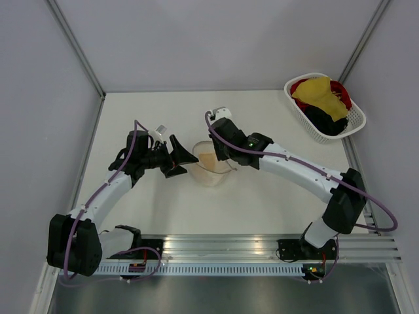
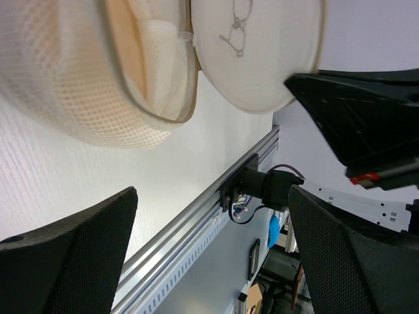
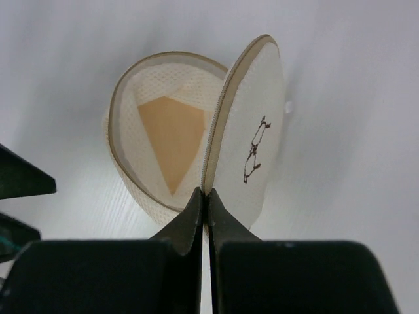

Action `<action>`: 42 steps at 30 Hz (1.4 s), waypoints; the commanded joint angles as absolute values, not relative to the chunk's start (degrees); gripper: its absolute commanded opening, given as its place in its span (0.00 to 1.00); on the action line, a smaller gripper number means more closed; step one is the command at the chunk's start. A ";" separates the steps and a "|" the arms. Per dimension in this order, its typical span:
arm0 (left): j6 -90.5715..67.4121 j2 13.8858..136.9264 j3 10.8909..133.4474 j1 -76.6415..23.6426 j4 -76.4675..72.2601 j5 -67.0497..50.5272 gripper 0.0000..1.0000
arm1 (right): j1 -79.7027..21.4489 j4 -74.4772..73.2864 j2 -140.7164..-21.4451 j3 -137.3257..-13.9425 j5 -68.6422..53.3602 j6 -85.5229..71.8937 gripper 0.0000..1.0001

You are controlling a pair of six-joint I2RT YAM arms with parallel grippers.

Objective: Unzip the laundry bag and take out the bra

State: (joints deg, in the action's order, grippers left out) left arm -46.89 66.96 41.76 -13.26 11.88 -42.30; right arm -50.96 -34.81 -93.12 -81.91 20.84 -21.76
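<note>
The laundry bag (image 3: 127,176) sits unzipped on the tabletop (image 1: 275,196), the right hand (image 3: 205,199) pinching the rim of its raised lid (image 3: 252,124). The bra (image 3: 171,137) lies inside, not yet removed. The left hand (image 1: 184,159) hovers open alongside.

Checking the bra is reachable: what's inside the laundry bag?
The laundry bag stands unzipped, lid raised. Inside, a peach-beige bra panel shows against white mesh. Its straps and anything beneath it are hidden.
</note>
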 commanded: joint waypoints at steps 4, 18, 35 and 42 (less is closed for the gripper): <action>-46.94 69.07 43.50 -13.01 9.76 -43.60 0.99 | -50.89 -37.70 -87.02 -83.76 23.01 -23.02 0.01; -32.96 77.51 53.44 -15.29 22.85 -19.60 0.88 | -50.54 -35.77 -80.07 -80.42 17.06 -23.64 0.01; -33.40 83.06 54.67 -18.46 20.92 -19.42 0.02 | -50.54 -43.75 -77.60 -78.92 32.88 -30.22 0.00; -34.98 76.92 51.51 -18.46 21.09 -21.88 0.02 | -49.75 -62.30 -84.81 -79.89 53.70 -44.47 0.11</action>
State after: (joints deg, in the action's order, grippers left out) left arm -34.50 81.06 52.34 -18.20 22.17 -20.08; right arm -50.00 -51.55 -81.60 -78.11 41.23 -37.19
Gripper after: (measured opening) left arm 0.026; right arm 0.076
